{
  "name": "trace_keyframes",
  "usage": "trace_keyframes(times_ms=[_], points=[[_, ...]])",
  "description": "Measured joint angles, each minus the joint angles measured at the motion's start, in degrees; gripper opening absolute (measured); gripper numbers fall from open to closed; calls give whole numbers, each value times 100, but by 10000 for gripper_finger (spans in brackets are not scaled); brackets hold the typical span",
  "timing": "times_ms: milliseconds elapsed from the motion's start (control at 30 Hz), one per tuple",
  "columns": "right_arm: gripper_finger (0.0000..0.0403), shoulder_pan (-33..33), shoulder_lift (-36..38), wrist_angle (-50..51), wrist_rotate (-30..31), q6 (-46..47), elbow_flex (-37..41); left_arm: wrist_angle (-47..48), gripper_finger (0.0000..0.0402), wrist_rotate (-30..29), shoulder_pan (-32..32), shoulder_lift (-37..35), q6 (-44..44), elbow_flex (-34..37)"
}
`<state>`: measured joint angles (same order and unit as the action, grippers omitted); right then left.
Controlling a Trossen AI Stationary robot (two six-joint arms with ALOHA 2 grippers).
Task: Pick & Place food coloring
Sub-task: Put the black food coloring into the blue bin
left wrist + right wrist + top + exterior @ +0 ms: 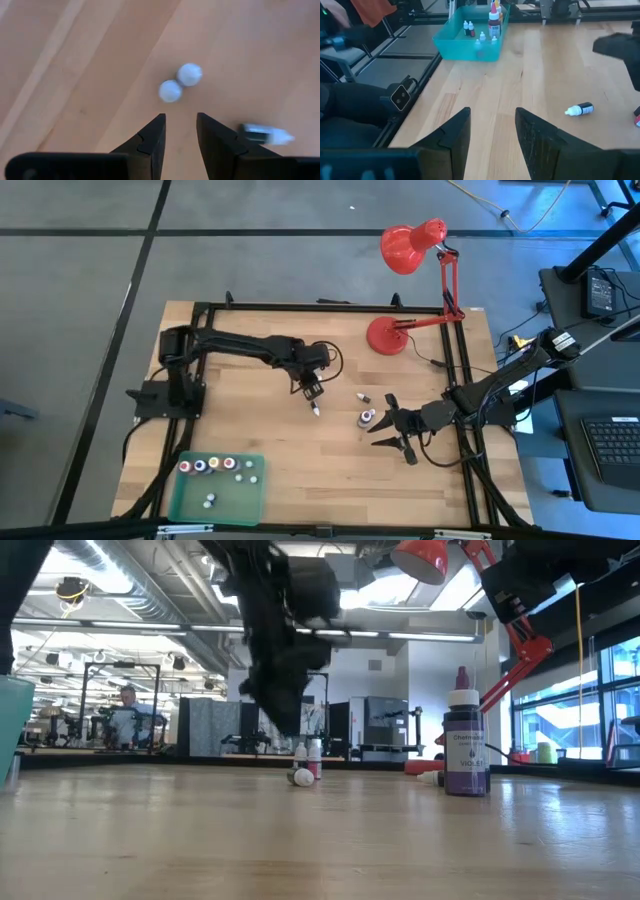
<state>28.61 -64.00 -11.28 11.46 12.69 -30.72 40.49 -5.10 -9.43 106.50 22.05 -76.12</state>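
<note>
- Looks like a robotics lab or open workshop hall.
- Exposed ducts (110,585) and strip lights (420,637) under a bare ceiling.
- Grey floor (80,300) marked with dark lines around a wooden table (280,450) boxed by a black metal frame (320,306).
- More rigs and benches (100,725) far behind, with a seated person (127,705) (too distant for detail).
- Red desk lamp (412,248) standing near the table's edge.
- Laptop (610,445) and cables on a side desk.
- Large windows (600,700) on one side.
</note>
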Motion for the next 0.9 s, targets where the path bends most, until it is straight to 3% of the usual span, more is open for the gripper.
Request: trace_keyframes(times_ms=[333,533,900], points=[[157,0,0,4,-2,50,0,-43,106,76,-138,308,-816,6],[157,1,1,52,-2,50,0,-46,103,310,-92,308,-2151,4],[157,0,-1,51,-6,56,0,-394,106,-169,-79,308,-2835,4]])
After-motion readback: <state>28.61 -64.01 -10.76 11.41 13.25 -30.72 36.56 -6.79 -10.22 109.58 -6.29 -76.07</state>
